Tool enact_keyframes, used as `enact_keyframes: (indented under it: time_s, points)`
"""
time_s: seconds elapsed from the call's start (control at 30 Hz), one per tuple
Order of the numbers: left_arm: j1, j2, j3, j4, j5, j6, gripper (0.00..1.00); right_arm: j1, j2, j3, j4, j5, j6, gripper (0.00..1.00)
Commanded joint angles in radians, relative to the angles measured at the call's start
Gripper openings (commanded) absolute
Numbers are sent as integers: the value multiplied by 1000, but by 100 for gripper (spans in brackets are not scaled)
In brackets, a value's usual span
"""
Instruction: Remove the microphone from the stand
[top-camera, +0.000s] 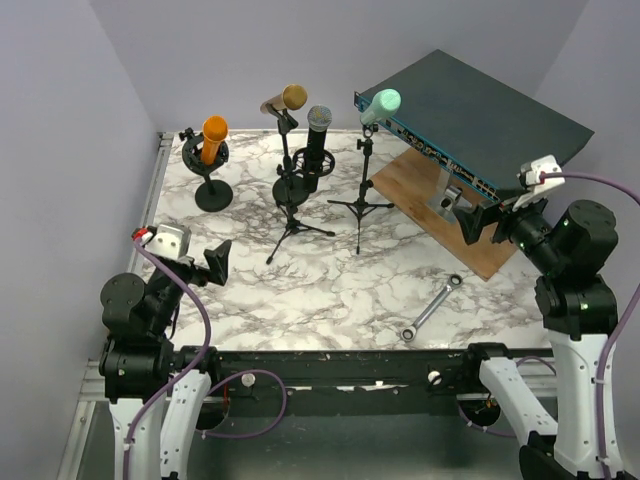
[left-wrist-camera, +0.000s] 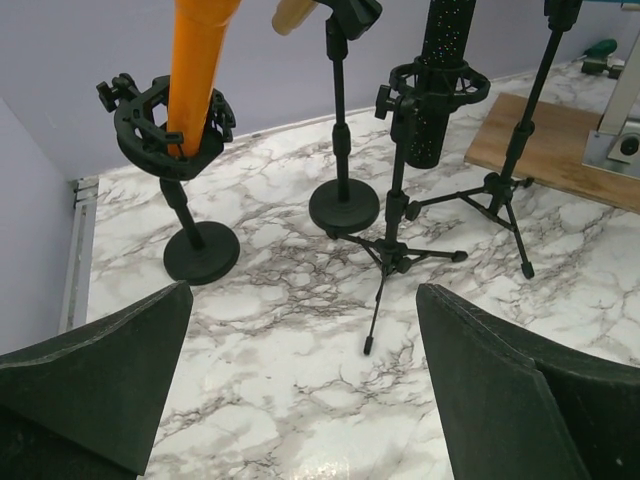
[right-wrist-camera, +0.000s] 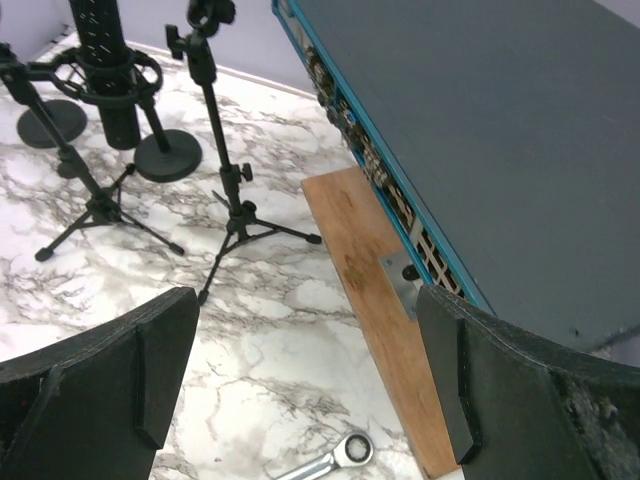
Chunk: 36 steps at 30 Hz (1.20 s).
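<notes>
Four microphones, each in its own stand.
The orange microphone (top-camera: 214, 135) sits far left on the worktop (top-camera: 330, 290), then the tan microphone (top-camera: 285, 99), black microphone (top-camera: 318, 128) and green microphone (top-camera: 381, 104). The left hand (top-camera: 217, 260) and right hand (top-camera: 478, 222) hover well apart from them, spread wide and empty.

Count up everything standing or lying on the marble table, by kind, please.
Microphones: 4 (orange, tan, black, green)
Stands: 4 (two round-base, two tripod)
Wrench: 1
Wooden board: 1
Dark box: 1
Total: 11
</notes>
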Motion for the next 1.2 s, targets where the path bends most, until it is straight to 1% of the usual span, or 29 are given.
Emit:
enact_keyframes:
  time_s: [0.0,0.2,0.3,0.4,0.53,0.7,0.87,1.0,1.17]
  points:
    - [5,20,54,-44,51,56,99,0,71,58,45,-109,-1,100]
    - [5,55,76,-42,85,97,99,0,213,115,142,-228,13,99]
    - [5,86,85,-34,75,110,99,41,294,157,201,-247,22,96]
    - [5,125,90,-19,61,111,99,118,370,188,254,-193,18,95]
    - [5,160,89,13,70,103,99,295,432,192,336,-47,-27,94]
    - [5,183,84,46,90,87,99,406,506,183,461,43,-94,94]
    - [5,194,77,67,107,89,99,431,547,139,627,48,-129,93]
    - [5,193,58,95,116,96,98,432,593,138,668,46,-149,87]
    - [5,206,62,110,129,98,99,433,592,115,694,56,-138,87]
